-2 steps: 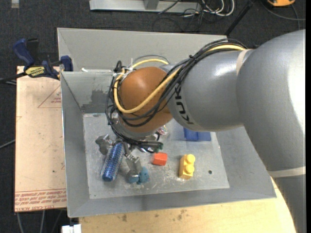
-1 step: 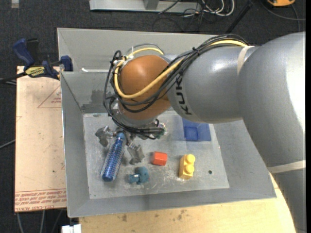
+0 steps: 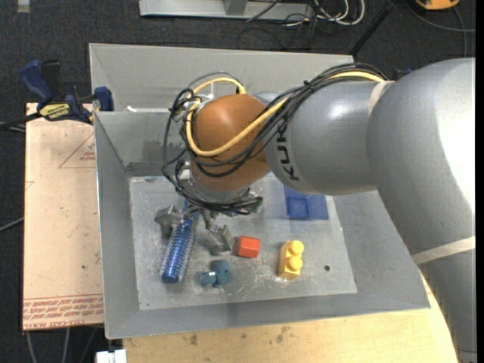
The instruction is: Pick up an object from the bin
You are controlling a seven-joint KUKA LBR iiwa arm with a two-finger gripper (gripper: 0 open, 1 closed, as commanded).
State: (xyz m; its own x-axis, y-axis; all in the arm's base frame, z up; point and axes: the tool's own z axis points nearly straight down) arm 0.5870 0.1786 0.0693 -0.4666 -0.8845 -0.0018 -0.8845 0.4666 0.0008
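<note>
- The gripper (image 3: 195, 227), at lower left of centre, appears open, with one finger on each side of the upper end of the blue ribbed cylinder (image 3: 176, 254).
- Gripped only at its end, the cylinder may tilt and slip out.
- The orange block (image 3: 247, 246) lies near and may be pushed.

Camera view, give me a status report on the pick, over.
Hand open, low in grey metal bin. Astride upper end of blue mesh cylinder, lying flat on floor. Small orange cube close by, not blocking.

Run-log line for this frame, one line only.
tool open | low over upper end of blue bristly roller | nearby: orange block, yellow brick
</note>
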